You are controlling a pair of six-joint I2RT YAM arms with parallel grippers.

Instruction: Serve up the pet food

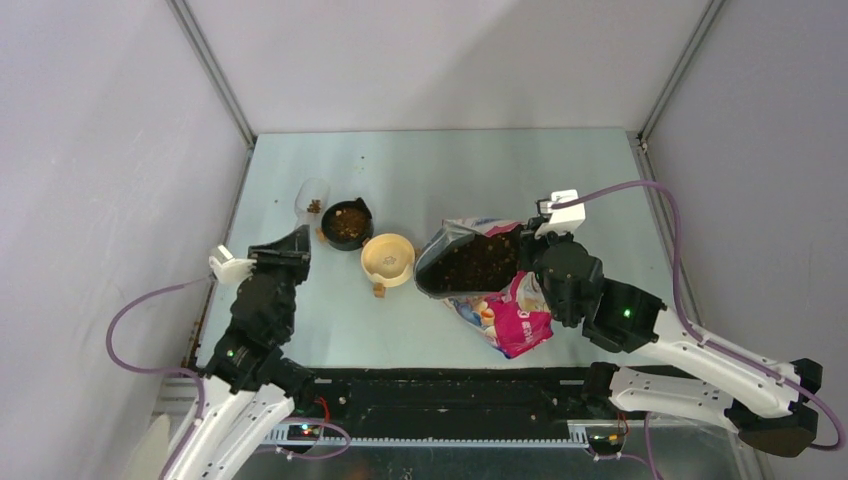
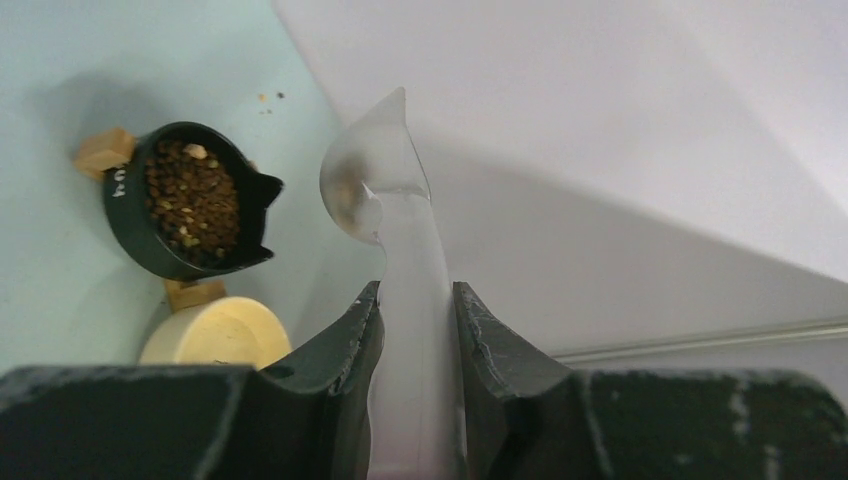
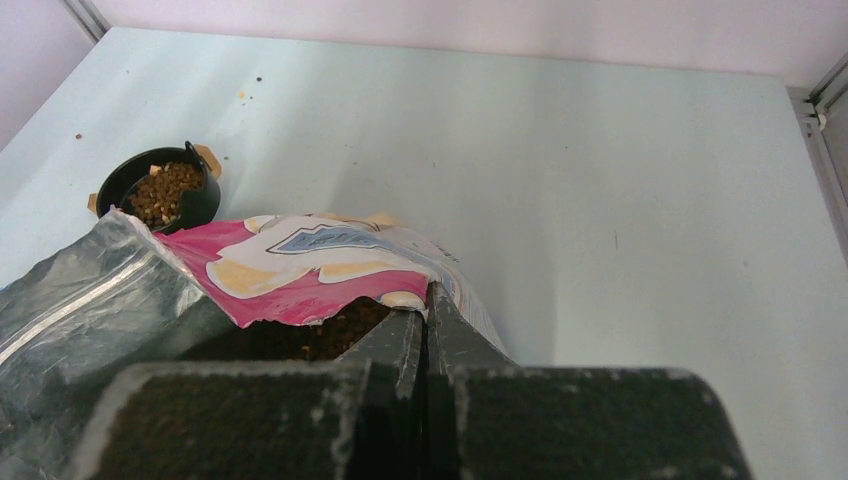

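Looking mid-serve: scoop (image 2: 375, 180) is clamped by left gripper (image 2: 412, 300) beside the black bowl (image 2: 135, 240) of kibble (image 2: 190, 200), bag (image 3: 320, 255) is pinched tight by right gripper (image 3: 425, 300), so tipping the scoop's kibble into a bowl is likely needed next.

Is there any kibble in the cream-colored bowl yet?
No, the cream bowl looks empty from above, while kibble fills the black bowl beside it.

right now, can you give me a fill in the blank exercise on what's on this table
The left gripper holds the clear ____ by its handle.
The black bowl holds pet food, while the cream bowl is ____.
The right gripper is shut on the edge of the open ____.
Missing words: scoop; empty; bag.
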